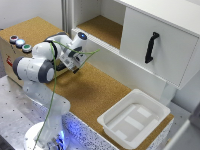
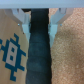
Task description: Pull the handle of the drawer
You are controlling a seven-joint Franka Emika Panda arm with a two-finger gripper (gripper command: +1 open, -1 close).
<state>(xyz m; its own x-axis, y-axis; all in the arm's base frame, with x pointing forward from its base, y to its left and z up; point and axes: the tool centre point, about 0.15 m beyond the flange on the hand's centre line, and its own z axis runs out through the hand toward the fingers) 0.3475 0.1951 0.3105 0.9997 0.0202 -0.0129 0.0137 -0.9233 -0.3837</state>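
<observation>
Cork-topped brown table [image 1: 90, 95] fills most of the scene, w/ the white boxy cabinet w/ a big sliding door [image 1: 165, 55] along its far-right side. The white Franka arm [image 1: 40, 67] stands near-left, elbow folded. A white rectangular plastic tub [image 1: 107, 122] sits near-right on the cork, below the sliding door. The black vertical bar handle [image 1: 151, 47] is on the sliding door, right of centre in the exterior view, well apart from the arm. The grey two-finger gripper [image 1: 75, 64] hangs over the cork, left of the cabinet, pointing down.

In the wrist view the pale fingers [image 2: 22, 20] are partly closed on a dark thing held between them, the drawer handle by the look of it.

Step in hand: the approach or the pull, can't tell whether the pull has begun. To do the pull well:
- Keep the fingers closed while pulling.
- Pull straight out, perpendicular to the front; any sideways drag may jam the drawer or slip the grip.
</observation>
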